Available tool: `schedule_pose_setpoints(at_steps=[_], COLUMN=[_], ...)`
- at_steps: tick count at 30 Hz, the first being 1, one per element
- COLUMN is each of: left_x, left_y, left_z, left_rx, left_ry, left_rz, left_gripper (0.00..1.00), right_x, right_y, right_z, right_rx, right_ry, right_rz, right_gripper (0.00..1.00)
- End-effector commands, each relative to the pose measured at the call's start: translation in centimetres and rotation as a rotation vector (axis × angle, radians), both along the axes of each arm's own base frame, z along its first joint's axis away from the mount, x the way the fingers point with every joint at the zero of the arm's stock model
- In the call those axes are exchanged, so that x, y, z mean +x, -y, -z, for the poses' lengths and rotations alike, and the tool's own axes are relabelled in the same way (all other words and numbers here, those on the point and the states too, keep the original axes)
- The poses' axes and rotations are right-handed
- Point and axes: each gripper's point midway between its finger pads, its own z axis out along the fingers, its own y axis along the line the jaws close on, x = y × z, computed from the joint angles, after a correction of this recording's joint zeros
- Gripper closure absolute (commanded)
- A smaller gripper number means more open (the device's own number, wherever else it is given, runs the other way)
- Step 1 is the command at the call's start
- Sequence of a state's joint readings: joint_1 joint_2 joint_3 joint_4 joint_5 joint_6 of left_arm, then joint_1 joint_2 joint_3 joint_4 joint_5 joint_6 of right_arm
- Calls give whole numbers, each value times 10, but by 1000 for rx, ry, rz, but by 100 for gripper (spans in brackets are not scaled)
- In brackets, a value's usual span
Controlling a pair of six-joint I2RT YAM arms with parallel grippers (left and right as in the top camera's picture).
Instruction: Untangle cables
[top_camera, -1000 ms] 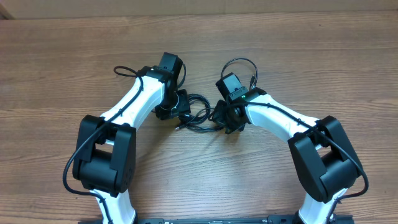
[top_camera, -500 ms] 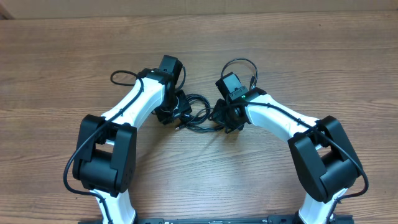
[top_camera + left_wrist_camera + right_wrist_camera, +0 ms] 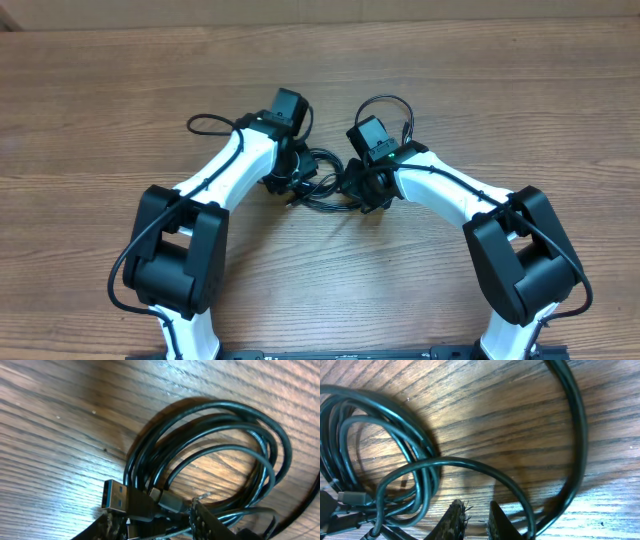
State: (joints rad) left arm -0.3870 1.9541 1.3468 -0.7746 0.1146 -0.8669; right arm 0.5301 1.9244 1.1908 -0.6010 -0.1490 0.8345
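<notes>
– Left gripper (image 3: 155,527): spread or pinching?
– Spread. Its fingers (image 3: 107,527) stand apart low over the wooden table (image 3: 500,90), with a flat silver-mouthed plug (image 3: 119,496) and a smaller plug (image 3: 170,502) lying between them. Whether either finger presses on them cannot be told.
– And the right gripper (image 3: 476,522)?
– Its fingers (image 3: 454,520) are drawn almost together, with only a thin slit between them and nothing visible in it. One loose loop of cord curves just in front of them.
– Where are the cables (image 3: 322,188)?
– Coiled in a black bundle on the table between the two grippers, loops lying over one another. From overhead the bundle is partly hidden under both wrists.
</notes>
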Motion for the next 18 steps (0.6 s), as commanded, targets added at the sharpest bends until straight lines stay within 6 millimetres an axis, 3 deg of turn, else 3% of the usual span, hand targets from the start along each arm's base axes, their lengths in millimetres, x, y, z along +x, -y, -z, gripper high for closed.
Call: schedule_pose_setpoints(at_steps=[1,7,12,18], left_x=[-1,0,-1,-5], left_y=[1,-2,-4,-5], left_z=[-2,-2,7,22], left_rx=[39,73,88,98], left_ry=[22,36,17,-20], left_rz=[-7,-15,-16,-13], left_gripper=[59,53,60,62], right_x=[5,5,5,5], right_y=[1,0,1,0], right_z=[1,1,1,1], right_rx=[-7,-6,-6,-6], right_ry=[12,16,15,15], right_rz=[9,9,8,8], right_gripper=[85,85,84,83])
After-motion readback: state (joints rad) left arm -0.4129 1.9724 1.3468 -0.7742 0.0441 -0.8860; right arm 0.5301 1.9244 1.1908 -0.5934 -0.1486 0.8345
